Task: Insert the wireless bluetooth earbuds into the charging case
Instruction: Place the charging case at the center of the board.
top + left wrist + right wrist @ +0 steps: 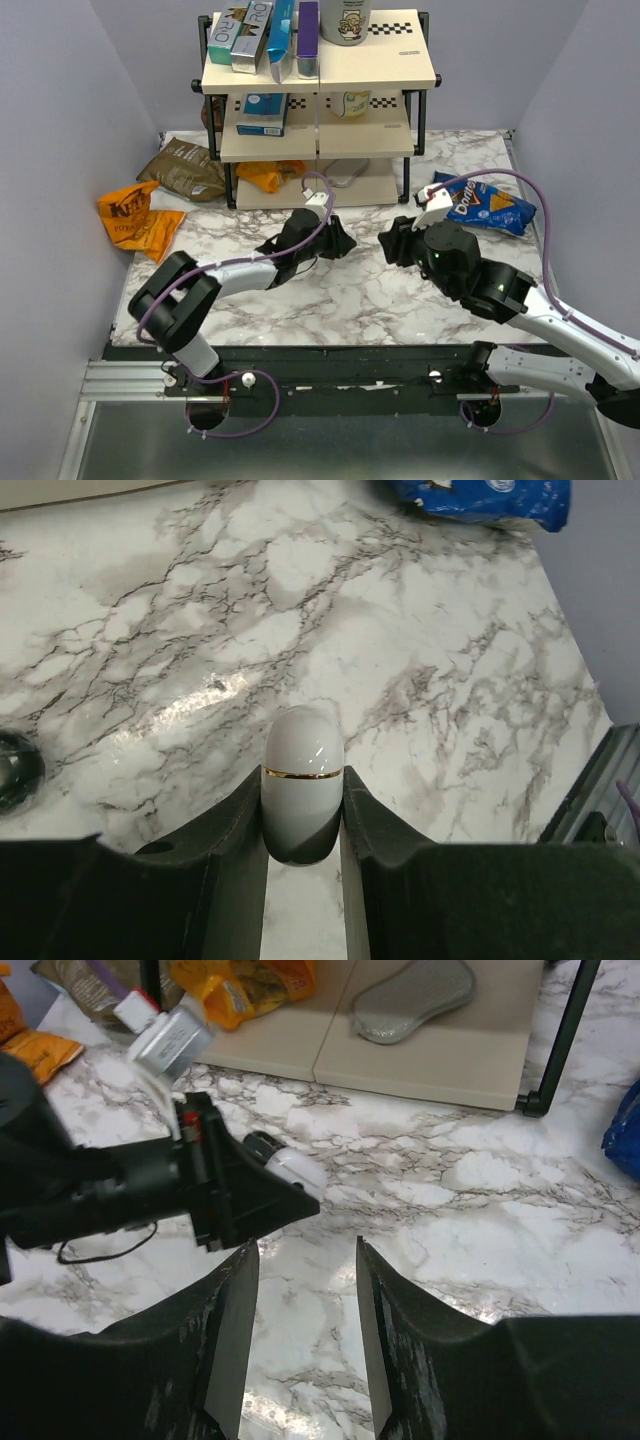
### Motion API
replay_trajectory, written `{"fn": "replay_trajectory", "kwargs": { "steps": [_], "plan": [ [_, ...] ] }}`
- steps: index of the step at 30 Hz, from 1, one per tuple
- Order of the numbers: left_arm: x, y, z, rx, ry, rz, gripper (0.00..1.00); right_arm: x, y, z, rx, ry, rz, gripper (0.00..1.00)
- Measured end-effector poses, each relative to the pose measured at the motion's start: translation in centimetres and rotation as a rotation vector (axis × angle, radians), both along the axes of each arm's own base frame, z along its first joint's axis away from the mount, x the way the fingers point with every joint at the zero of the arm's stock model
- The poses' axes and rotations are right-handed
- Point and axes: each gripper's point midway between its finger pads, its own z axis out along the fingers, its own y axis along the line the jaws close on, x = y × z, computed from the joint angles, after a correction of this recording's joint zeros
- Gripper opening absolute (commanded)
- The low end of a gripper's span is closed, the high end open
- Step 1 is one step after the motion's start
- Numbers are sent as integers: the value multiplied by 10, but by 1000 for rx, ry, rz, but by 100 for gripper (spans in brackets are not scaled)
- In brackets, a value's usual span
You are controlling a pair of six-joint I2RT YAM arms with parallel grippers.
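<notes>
**Two claws meeting at mid-counter.** The left claw (pixel 303 785) is clamping the charging case (pixel 302 742) between its two fingers. The case is showing as a shut, pale oval with a thin gold seam across it, and its near end is sinking into shadow between the fingers. It is being held clear of the marble counter (pixel 150 610).

Ahead of this claw, bare marble is running out freely. To its right, the counter's edge (pixel 585 670) is cutting diagonally against a purple wall. A blue snack bag (pixel 470 495) is lying well ahead of the claw, up against that far corner. To the claw's left, a small dark rounded thing (pixel 12 770) is sitting on the marble (too cropped here to identify).

The right claw (pixel 305 1300) is hanging open and empty, with its fingers spread wide over bare marble. The left claw's tip is pointing across just ahead of it and to its left, and the white case is poking out there, apart from the right claw's fingers. Farther ahead, the shelf's base board (pixel 400 1055) is closing off the room. A grey oval pad (pixel 415 995) is resting on the board, and a black shelf leg (pixel 560 1045) is standing ahead to the right. An orange bag (pixel 250 980) is lying beyond the board to the left.
</notes>
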Motion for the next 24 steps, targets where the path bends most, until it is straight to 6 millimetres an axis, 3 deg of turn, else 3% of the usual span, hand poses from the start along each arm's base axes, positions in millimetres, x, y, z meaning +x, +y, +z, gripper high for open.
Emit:
{"fn": "replay_trajectory", "kwargs": {
  "steps": [5,13,14,15,18,24],
  "plan": [
    [23,-15,-29,13,90,29,0,-4,-1,-1,32,9,6,53],
    [22,-21,-82,50,221,42,1,-7,-1,-6,44,19,13,53],
    [22,-21,-87,53,233,44,4,-7,-1,-6,44,20,13,53],
    [23,-21,-87,48,235,45,15,-7,-1,-6,44,20,13,53],
    [25,-22,-85,38,239,47,33,-8,-1,-6,47,20,13,53],
    [27,-22,-85,31,247,46,49,-8,-1,-6,49,19,12,53]
  ]
}}
